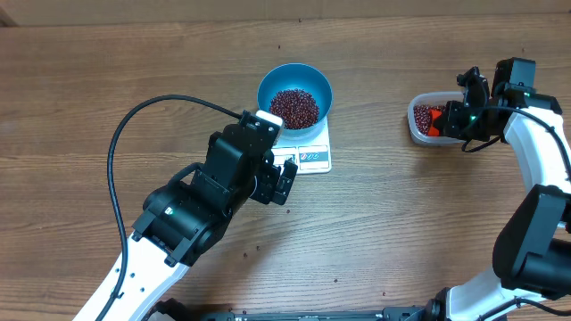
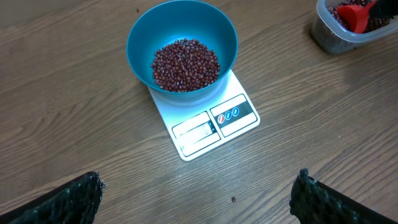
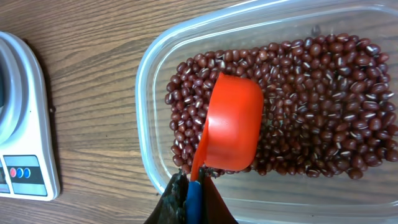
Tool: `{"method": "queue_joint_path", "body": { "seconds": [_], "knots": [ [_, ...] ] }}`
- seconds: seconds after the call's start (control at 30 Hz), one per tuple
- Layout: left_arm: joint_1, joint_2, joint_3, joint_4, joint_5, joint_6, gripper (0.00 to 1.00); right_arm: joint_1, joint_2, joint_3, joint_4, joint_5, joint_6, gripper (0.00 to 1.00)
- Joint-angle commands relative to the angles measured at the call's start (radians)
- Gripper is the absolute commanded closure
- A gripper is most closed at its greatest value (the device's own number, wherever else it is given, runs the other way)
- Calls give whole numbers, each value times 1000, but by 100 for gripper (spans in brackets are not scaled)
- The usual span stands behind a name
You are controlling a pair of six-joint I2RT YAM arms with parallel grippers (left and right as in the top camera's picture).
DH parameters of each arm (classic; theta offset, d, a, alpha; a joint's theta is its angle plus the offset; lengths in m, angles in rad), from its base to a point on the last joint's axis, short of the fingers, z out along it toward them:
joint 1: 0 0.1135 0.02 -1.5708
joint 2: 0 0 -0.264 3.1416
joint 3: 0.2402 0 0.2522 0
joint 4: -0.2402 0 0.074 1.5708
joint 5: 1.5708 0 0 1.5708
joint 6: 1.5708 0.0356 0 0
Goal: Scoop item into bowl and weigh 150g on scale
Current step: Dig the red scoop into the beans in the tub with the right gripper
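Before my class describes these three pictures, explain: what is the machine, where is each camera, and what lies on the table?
Two robot arms work at a wooden table. One picture looks down from above; the other two come from wrist cameras. A blue bowl of red beans sits on a white scale. A clear tub holds more beans. The right end effector is shut on the handle of an orange scoop lying in that tub. The left end effector hangs open and empty near the scale.
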Motion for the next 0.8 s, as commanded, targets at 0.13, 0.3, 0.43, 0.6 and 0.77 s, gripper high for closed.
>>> {"method": "queue_joint_path", "body": {
  "seconds": [0.13, 0.3, 0.43, 0.6, 0.77],
  "knots": [
    [5, -17, 4, 0, -6, -7, 1, 1, 8, -15, -5, -61, -7, 96],
    [5, -17, 4, 0, -6, -7, 0, -14, 8, -15, 5, -129, -8, 96],
    [5, -17, 4, 0, -6, -7, 0, -37, 8, -15, 6, -158, -7, 96],
    [5, -17, 4, 0, -6, -7, 1, -62, 8, -21, 10, -182, -7, 96],
    [5, -17, 4, 0, -7, -7, 1, -69, 9, -52, 52, -182, -6, 96]
  ]
}}
